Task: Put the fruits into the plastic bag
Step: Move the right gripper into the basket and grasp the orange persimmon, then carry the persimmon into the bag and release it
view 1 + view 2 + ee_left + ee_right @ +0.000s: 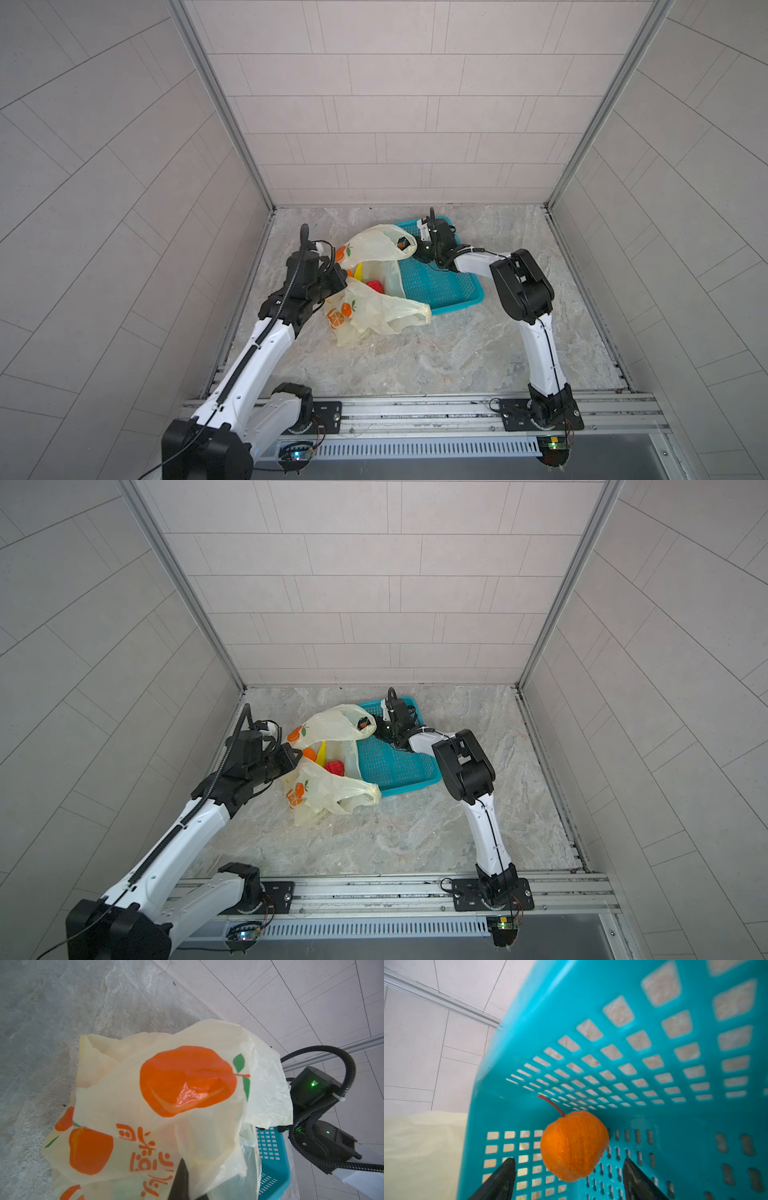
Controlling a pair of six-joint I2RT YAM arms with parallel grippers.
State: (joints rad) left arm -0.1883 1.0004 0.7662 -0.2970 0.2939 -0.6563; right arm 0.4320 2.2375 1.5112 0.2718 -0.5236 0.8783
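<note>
**Operator:** Report the state of the left jaws.

**Technician:** The left jaws are pressed together on the rim of the plastic bag (pixel 376 313). In the left wrist view one dark finger (pixel 180 1180) shows at the frame edge, with cream film folded over it.

**Operator:** Where is the bag?

**Technician:** It lies on the marble desk (pixel 415 357) between the two arms, with its mouth open and facing up. Its far handle loop lies over the left corner of the teal basket (pixel 442 286). The rest of the bag sits just beside the basket's left wall.

**Operator:** What is in the bag?

**Technician:** Both top views show three items through the open mouth. These are an orange fruit (pixel 350 273), a yellow banana (pixel 358 270) and a red fruit (pixel 375 286). They lie close together. I cannot tell whether they touch.

**Operator:** Report the state of the right jaws.

**Technician:** The right jaws are spread and hold nothing. In the right wrist view both fingers (pixel 501 1180) are inside the basket. One stands on each side of a stemmed orange fruit (pixel 574 1147), and both are clear of it. That fruit rests on the perforated floor near a corner of the basket. In a top view it shows through the bag's far handle loop.
</note>
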